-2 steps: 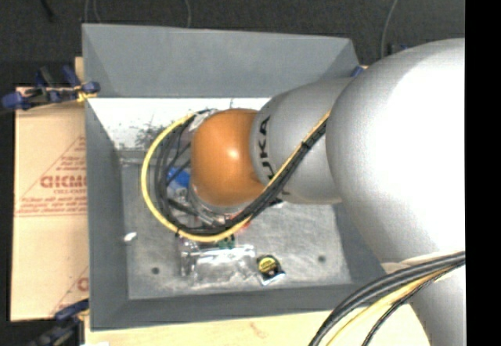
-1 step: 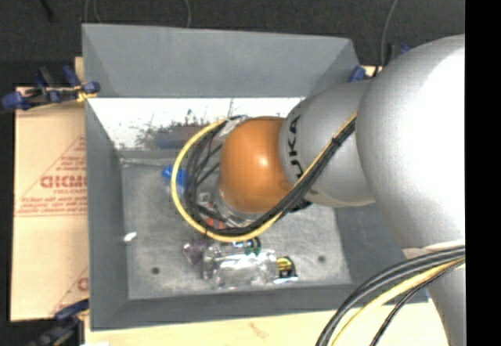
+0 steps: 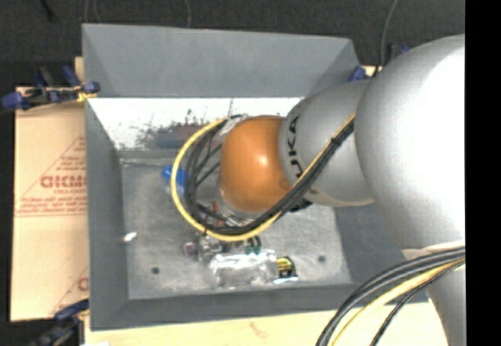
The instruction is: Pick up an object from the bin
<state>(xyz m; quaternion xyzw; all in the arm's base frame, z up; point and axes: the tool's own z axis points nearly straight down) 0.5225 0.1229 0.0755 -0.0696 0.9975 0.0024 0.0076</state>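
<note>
My gripper [image 3: 201, 245] pokes out from under the arm's orange cover, low over the bin's front middle. Right in front of it lies a crumpled clear plastic packet [image 3: 244, 268] on the bin floor. A small yellow and black piece [image 3: 283, 266] sits at the packet's right end. A blue thing [image 3: 173, 178] shows at the left of the cover, partly hidden by the cables. Whether the gripper touches the packet is hidden.
A small white scrap [image 3: 130, 237] lies on the floor at the left. The arm with its cover and looped cables hangs over the middle and right of the bin. The grey floor at the left and front left is bare.
</note>
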